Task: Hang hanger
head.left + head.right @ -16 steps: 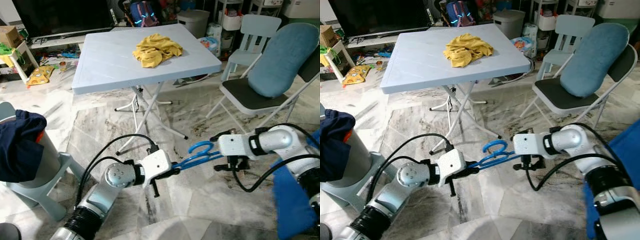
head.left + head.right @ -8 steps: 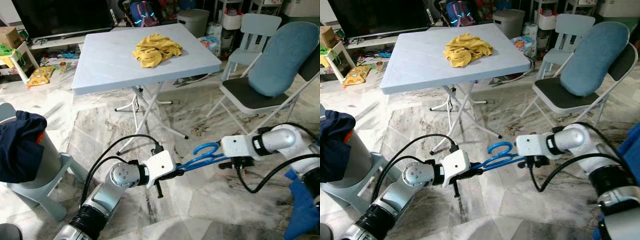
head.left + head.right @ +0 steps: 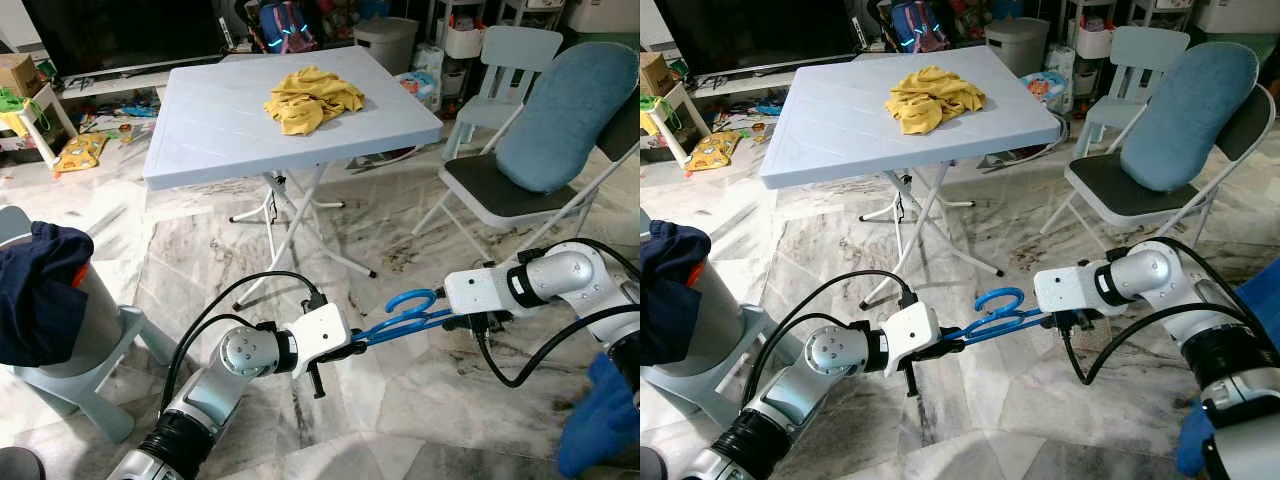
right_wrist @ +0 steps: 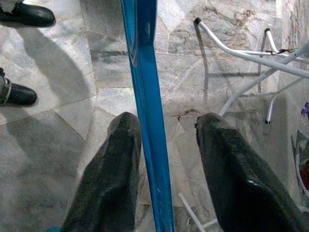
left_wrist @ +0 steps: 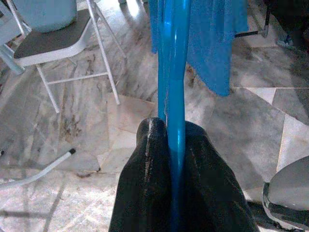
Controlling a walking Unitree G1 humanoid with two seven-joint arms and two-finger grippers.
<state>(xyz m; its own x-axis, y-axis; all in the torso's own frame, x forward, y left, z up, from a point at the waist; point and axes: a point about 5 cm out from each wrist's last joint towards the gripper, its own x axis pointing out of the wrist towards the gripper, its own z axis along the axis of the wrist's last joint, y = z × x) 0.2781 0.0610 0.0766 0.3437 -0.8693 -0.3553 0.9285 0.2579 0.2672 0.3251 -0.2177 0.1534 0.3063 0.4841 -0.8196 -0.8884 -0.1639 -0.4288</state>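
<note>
Marble floor (image 3: pixel 400 400) fills the lower half of the head view, grey and white with dark streaks. Above it, in the upper middle of the frame, stands a pale blue folding table (image 3: pixel 230 130) with a crumpled yellow cloth (image 3: pixel 312 98) on top. At the upper right is a folding chair (image 3: pixel 520 190) with a big blue cushion (image 3: pixel 565 115) leaning on its back, and a small pale chair (image 3: pixel 500 65) behind it. At the left edge a dark blue garment (image 3: pixel 40 290) hangs over a grey bin on a stool.

My two silver arms come in from the lower corners and meet low in the middle of the frame. Between them is the blue hanger (image 3: pixel 405 318), held above the floor, its hook curling up near the centre.

My left gripper (image 5: pixel 169 145) is pinched tight on one end of the hanger. In the left wrist view both black fingers (image 5: pixel 149 183) press against the blue bar with no gap.

My right gripper (image 4: pixel 164 135) is spread apart around the other end. In the right wrist view the bar runs between the two fingers, touching or nearly touching one, well clear of the other. It is not gripping.

I think the hanger is light, hard plastic. It looks smooth, so it could slip or twist. The flat bar seems the best place to hold. I see no rail to hang it on yet.
</note>
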